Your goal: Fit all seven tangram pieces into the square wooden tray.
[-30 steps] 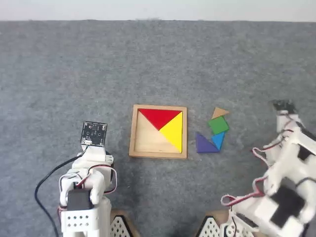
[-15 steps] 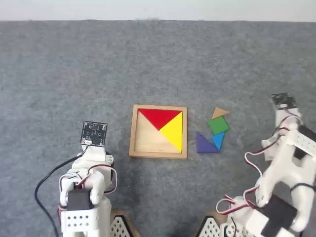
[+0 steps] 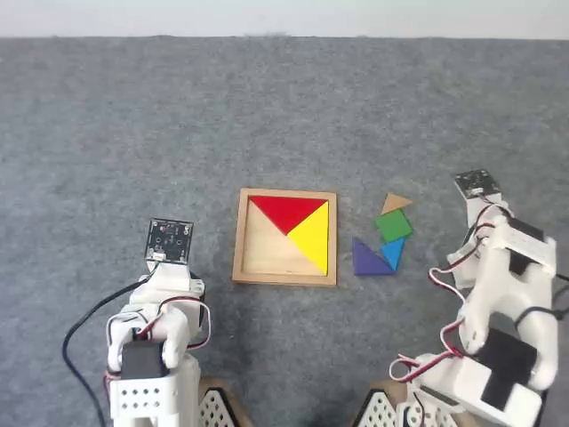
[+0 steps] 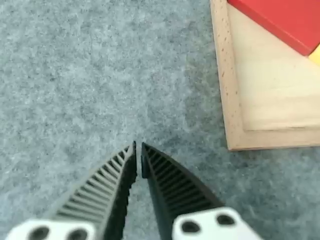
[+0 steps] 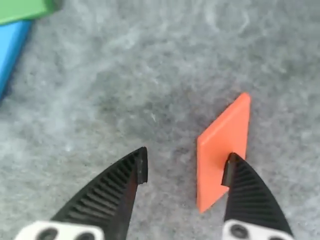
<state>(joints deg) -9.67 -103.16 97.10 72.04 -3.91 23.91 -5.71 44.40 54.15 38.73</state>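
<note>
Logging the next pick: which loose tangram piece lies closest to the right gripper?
The orange piece, right at a fingertip of the open right gripper; the green piece and blue piece lie farther off.

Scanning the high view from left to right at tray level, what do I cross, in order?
left arm → wooden tray → purple triangle → blue triangle → right arm

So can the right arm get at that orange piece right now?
Probably yes. The right gripper hangs open just above the orange piece, one fingertip over its edge, with bare carpet around it.
</note>
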